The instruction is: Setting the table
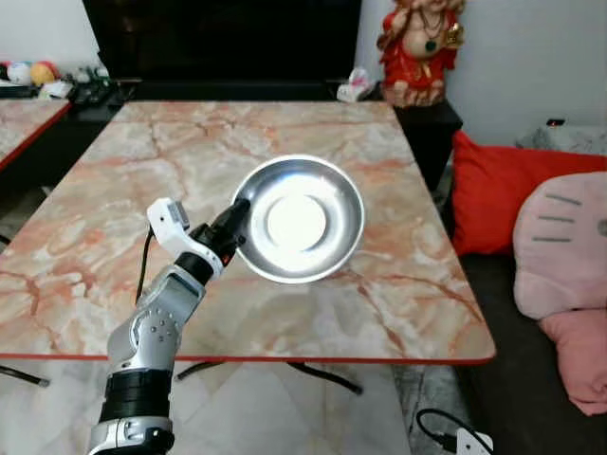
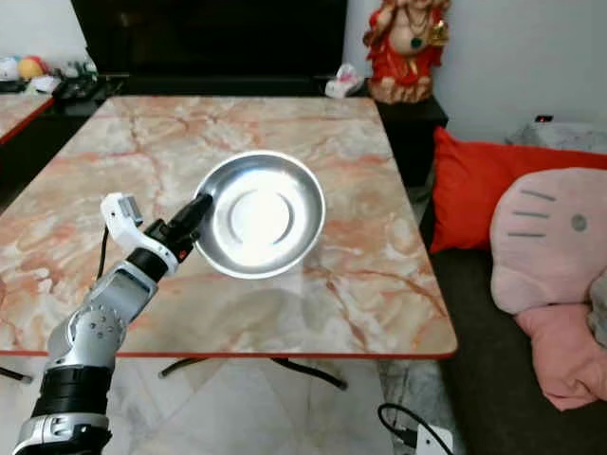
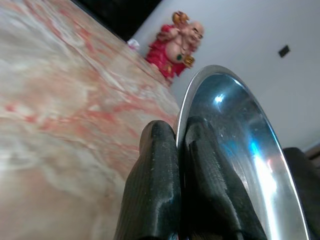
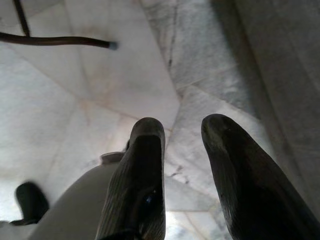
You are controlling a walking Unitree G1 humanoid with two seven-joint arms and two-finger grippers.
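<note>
Our left gripper [image 1: 237,220] pinches the steel plate [image 1: 302,219] by its rim, tilted above the marble table [image 1: 114,227]. We should level it before lowering it near the table's middle. Our right gripper [image 4: 182,150] hangs spread over the floor.

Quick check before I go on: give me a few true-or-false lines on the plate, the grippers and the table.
1. The left gripper pinches the steel plate by its rim. True.
2. The plate lies flat on the marble table. False: it is held tilted above it.
3. The right gripper holds a spoon. False: it hangs open over the floor.
4. A red figurine stands beyond the table's far right corner. True.
</note>
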